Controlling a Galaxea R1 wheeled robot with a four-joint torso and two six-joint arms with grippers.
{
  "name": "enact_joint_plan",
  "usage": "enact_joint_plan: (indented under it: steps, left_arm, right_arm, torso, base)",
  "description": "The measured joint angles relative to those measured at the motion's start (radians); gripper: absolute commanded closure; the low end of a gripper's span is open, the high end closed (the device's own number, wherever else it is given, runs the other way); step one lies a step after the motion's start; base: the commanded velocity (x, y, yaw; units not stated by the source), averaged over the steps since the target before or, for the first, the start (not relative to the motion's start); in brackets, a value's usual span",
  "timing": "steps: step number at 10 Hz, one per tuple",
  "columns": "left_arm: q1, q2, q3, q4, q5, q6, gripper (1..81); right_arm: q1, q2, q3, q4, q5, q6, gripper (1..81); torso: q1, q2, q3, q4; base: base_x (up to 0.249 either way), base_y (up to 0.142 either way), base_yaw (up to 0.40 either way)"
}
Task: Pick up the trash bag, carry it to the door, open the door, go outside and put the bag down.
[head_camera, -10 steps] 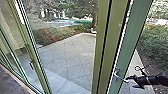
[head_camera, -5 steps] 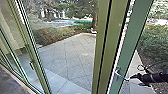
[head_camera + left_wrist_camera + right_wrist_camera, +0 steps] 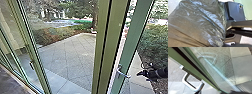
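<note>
Right tool is near the silver handle, 4 o'clock. Can't tell either tool's grip. Trash bag shines.

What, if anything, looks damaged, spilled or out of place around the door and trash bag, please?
Nothing stands out. The door stands ajar, which suits the task; its metal handle looks intact, and the trash bag is wrinkled, with no visible tear.

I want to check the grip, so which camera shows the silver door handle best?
The right wrist view: the silver door handle is large there, its bent shape plain beside the green frame. The head view shows it small, near the right gripper. The left wrist view looks at the trash bag.
</note>
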Motion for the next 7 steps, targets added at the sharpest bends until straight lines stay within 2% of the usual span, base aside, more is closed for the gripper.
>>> enact_joint_plan:
  steps: [2,5,7]
  left_arm:
    - [0.000,0.002,0.000,0.000,0.000,0.000,81.1]
    - [0.000,0.003,0.000,0.000,0.000,0.000,81.1]
    - [0.000,0.003,0.000,0.000,0.000,0.000,81.1]
  right_arm:
    - [0.027,-0.009,-0.001,-0.132,-0.058,-0.011,1.0]
    - [0.059,-0.011,0.008,-0.241,-0.130,-0.014,1.0]
    - [0.065,-0.020,0.008,-0.291,-0.149,-0.017,1.0]
  torso:
    - [0.000,0.000,0.000,0.000]
    - [0.000,0.000,0.000,0.000]
    - [0.000,0.000,0.000,0.000]
  base:
    - [0.000,0.000,0.000]
    - [0.000,0.000,0.000]
    - [0.000,0.000,0.000]
